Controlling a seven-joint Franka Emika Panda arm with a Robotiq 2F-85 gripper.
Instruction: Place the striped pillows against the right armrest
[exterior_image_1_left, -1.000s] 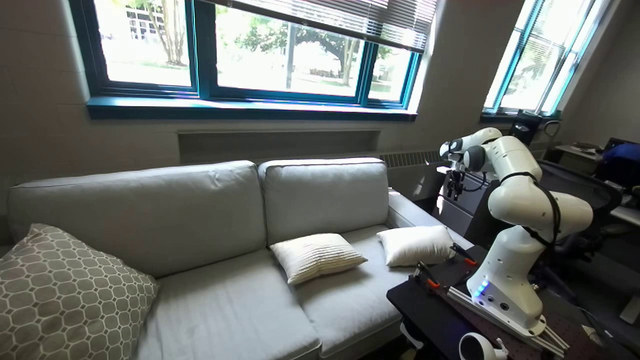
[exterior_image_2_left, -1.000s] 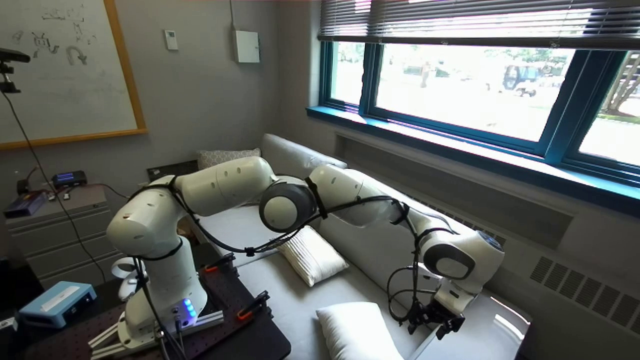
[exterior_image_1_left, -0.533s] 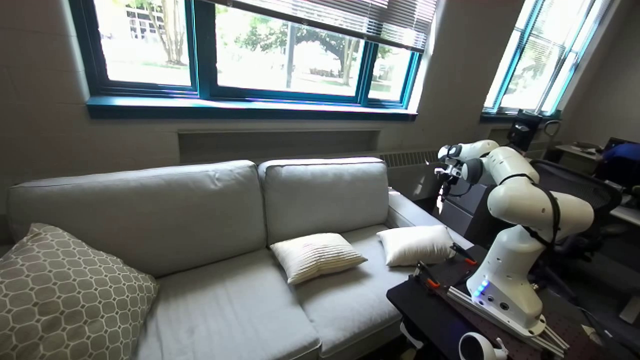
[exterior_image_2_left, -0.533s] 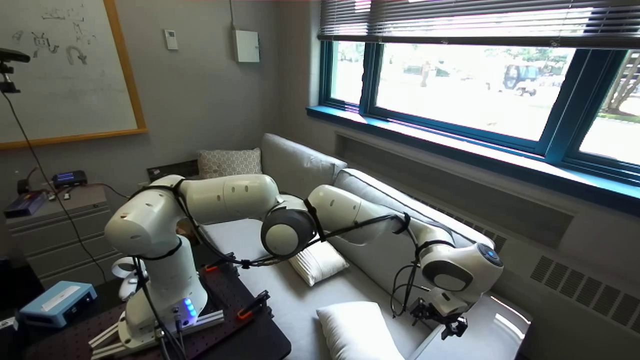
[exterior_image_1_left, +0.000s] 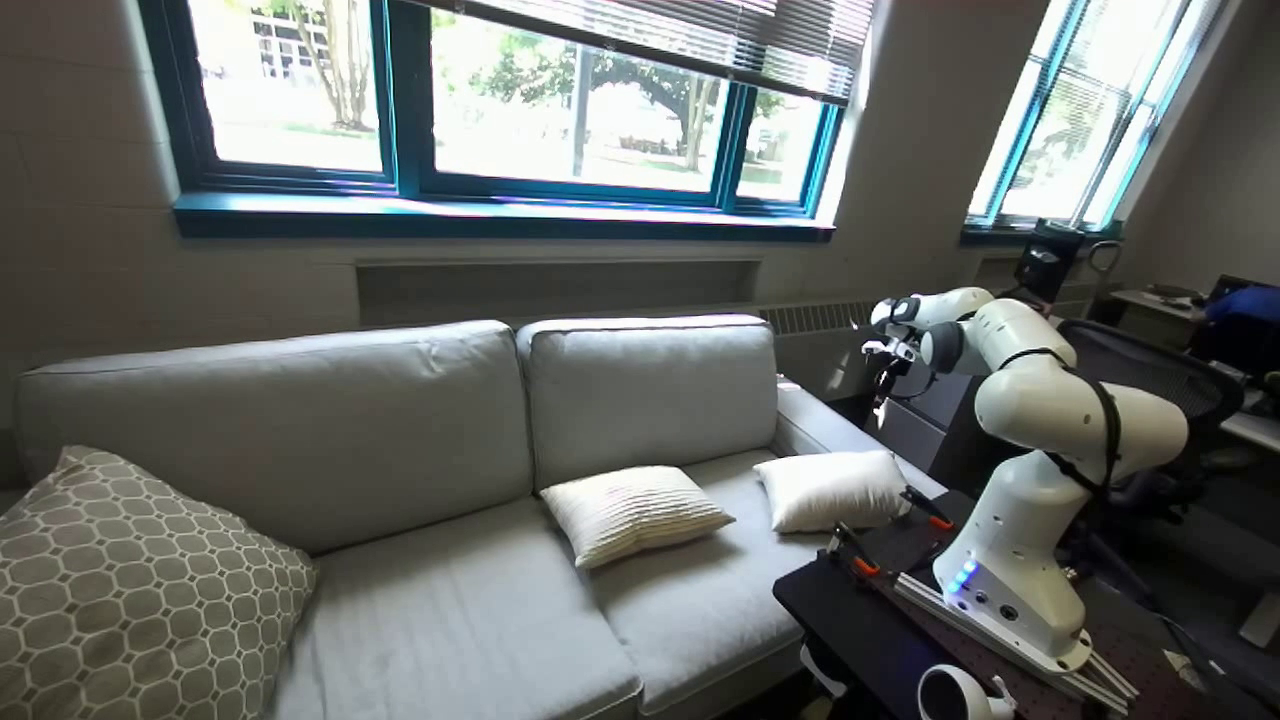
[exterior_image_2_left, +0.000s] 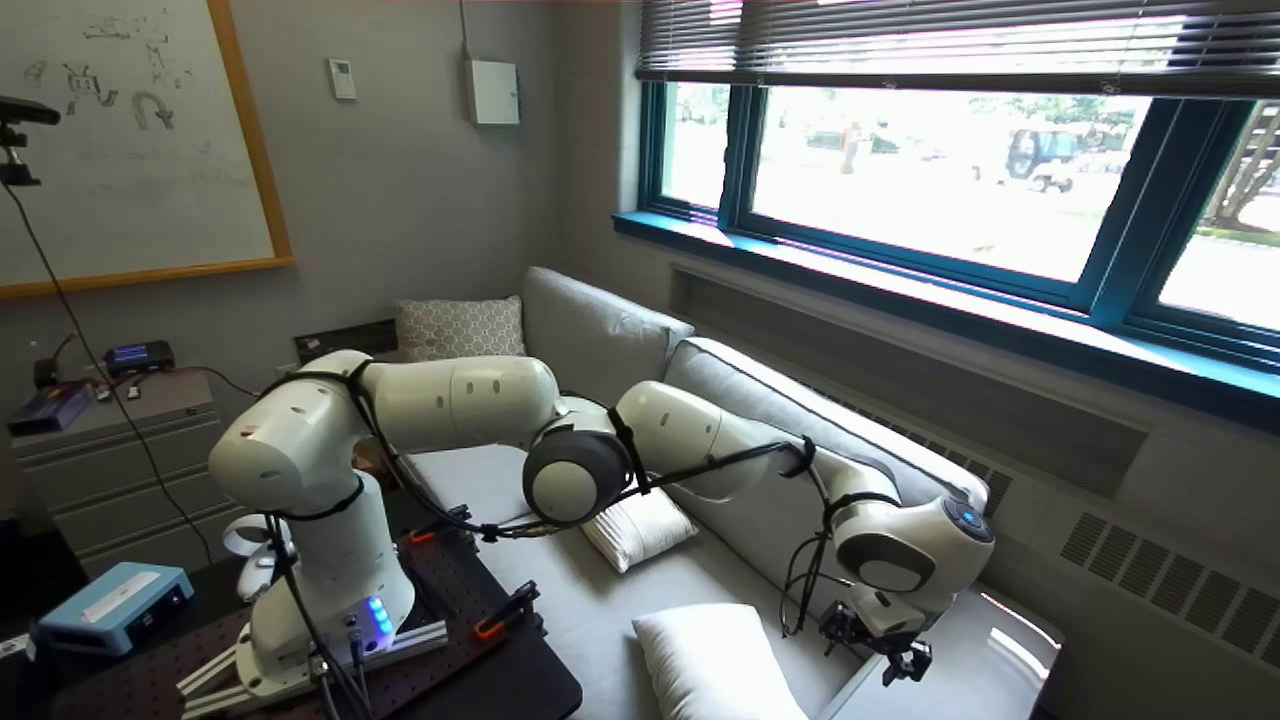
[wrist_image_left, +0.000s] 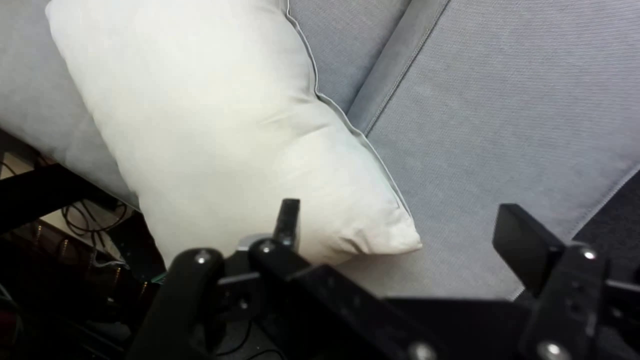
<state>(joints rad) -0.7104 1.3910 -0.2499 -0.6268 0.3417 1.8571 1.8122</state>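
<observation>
Hanging nearest in our wrist view, the black two-fingered gripper (wrist_image_left: 402, 225) had its dark, flat-padded fingers (wrist_image_left: 525, 245) released and spread wide apart. Behind one fingertip we saw the corner of a smooth, plump, cloth-covered white pillow (wrist_image_left: 215, 115); behind the other, the pale grey fabric of a flat-topped armrest (wrist_image_left: 500, 125). In both exterior views we found the gripper apart from that pillow, and in an exterior view we followed the white, round-jointed, cable-wrapped robot arm (exterior_image_2_left: 480, 400) back to its blue-lit base (exterior_image_2_left: 340, 600). The white pillow lay on the long, light grey, cloth-covered sofa (exterior_image_1_left: 440, 610), just beside the armrest; whether the two touched, we could not tell. Farther along the sofa we had the cream, rectangular, rib-textured striped pillow (exterior_image_1_left: 635, 515), lying near the back cushions (exterior_image_1_left: 650, 390) and well apart from the armrest, with the white pillow between them. At the opposite end we saw a large, taupe, honeycomb-patterned pillow (exterior_image_1_left: 140, 590), resting tilted up. Farthest from us, behind the sofa, stood a wide, blue-framed window (exterior_image_1_left: 500, 140), its grey slatted blinds (exterior_image_1_left: 760, 40) lowered partway.
</observation>
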